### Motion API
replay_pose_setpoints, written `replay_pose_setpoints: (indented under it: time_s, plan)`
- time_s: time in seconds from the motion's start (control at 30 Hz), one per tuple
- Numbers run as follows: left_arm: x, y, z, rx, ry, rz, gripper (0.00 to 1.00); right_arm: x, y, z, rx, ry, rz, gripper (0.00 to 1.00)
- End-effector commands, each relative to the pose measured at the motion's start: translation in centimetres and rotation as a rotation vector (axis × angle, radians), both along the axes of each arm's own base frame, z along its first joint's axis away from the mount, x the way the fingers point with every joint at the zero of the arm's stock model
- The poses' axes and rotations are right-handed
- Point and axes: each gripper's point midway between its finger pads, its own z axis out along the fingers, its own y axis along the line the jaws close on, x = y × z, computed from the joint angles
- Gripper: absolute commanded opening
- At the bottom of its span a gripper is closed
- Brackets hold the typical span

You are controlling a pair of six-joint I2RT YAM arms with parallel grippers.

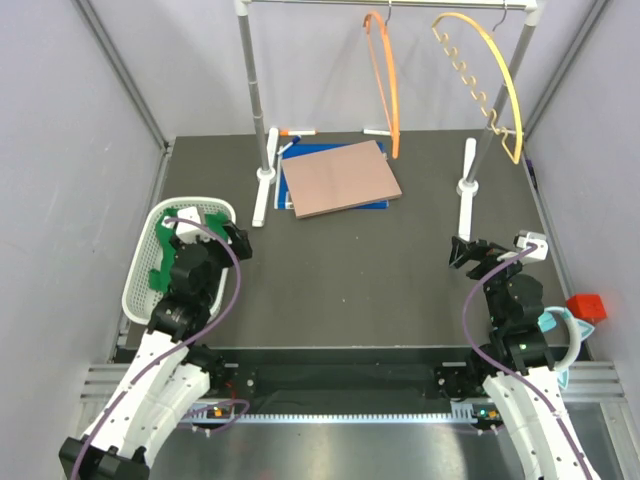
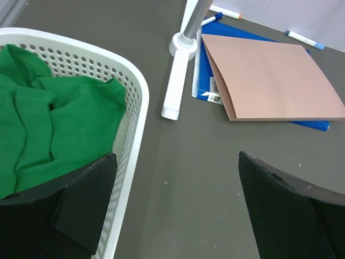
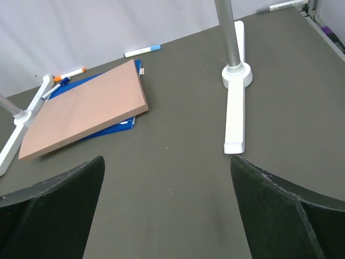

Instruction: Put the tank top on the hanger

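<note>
Since the tank top (image 2: 59,118) lies bunched in the white basket (image 2: 137,97) partly under the left gripper (image 2: 175,162), and both it and the right gripper (image 3: 167,162) have fingers spread wide and empty, the left should dip onto a raised fold, clear of the rim.

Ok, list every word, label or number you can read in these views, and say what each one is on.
Nothing can be read in any view.
The white sticker on the blue folder carries print, but it is too small and blurred to make out.
The marker by the wall shows no legible marking.
</note>
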Motion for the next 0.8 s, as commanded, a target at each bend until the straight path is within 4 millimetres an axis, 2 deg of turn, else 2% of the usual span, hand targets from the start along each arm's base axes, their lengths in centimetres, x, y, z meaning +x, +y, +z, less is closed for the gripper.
replay_pose_setpoints:
  time_s: [0.0, 0.1, 0.17, 0.23, 0.3, 0.33, 0.4, 0.43, 0.47, 0.5, 0.53, 0.6, 0.63, 0.7, 0.77]
  plan:
    - [0.5, 1.2, 2.3, -0.032, -0.050, 0.087, 0.99, 0.0, -0.2, 1.5, 0.008, -0.030, -0.010, 1.00]
    - [0.4, 2.3, 2.4, -0.034, -0.056, 0.148, 0.99, 0.1, -0.2, 1.4, 0.009, -0.027, -0.010, 1.00]
    - [0.5, 1.5, 2.7, -0.029, -0.074, 0.099, 0.99, 0.1, -0.2, 1.3, 0.010, -0.024, -0.010, 1.00]
    - [0.8, 1.1, 2.3, 0.006, -0.073, 0.063, 0.99, 0.1, -0.2, 1.2, 0.009, -0.018, -0.010, 1.00]
    - [1.3, 1.5, 2.3, 0.031, -0.073, 0.088, 0.99, 0.1, -0.2, 1.2, 0.014, -0.020, -0.010, 1.00]
    - [1.9, 1.7, 1.3, 0.057, -0.039, 0.105, 0.99, 0.1, -0.2, 1.0, 0.013, -0.017, -0.010, 1.00]
    - [2.7, 3.0, 1.4, 0.113, -0.012, 0.181, 0.99, 0.2, -0.2, 0.9, 0.014, -0.011, -0.010, 1.00]
    - [3.6, 3.3, -0.2, 0.154, 0.049, 0.202, 0.99, 0.2, -0.1, 0.9, 0.014, -0.010, -0.008, 1.00]
    - [4.1, 4.0, -0.6, 0.177, 0.072, 0.250, 0.99, 0.2, -0.1, 0.8, 0.014, -0.005, -0.010, 1.00]
    - [4.7, 5.4, -0.1, 0.207, 0.065, 0.340, 0.99, 0.2, -0.1, 0.8, 0.015, -0.006, -0.008, 1.00]
    - [5.3, 6.1, -1.9, 0.254, 0.130, 0.384, 0.99, 0.2, -0.1, 0.8, 0.014, -0.004, -0.008, 1.00]
    - [6.7, 8.3, -1.6, 0.209, 0.132, 0.467, 0.99, 0.3, -0.1, 0.7, 0.015, 0.003, -0.008, 1.00]
    - [7.7, 9.6, -3.0, 0.151, 0.171, 0.441, 0.99, 0.4, -0.1, 0.5, 0.014, 0.008, -0.007, 1.00]
    - [8.3, 10.5, -4.0, 0.050, 0.178, 0.435, 0.99, 0.5, 0.0, 0.4, 0.015, 0.014, -0.004, 1.00]
    - [8.3, 12.3, -4.6, 0.015, 0.174, 0.472, 0.99, 0.5, 0.0, 0.3, 0.014, 0.017, -0.004, 1.00]
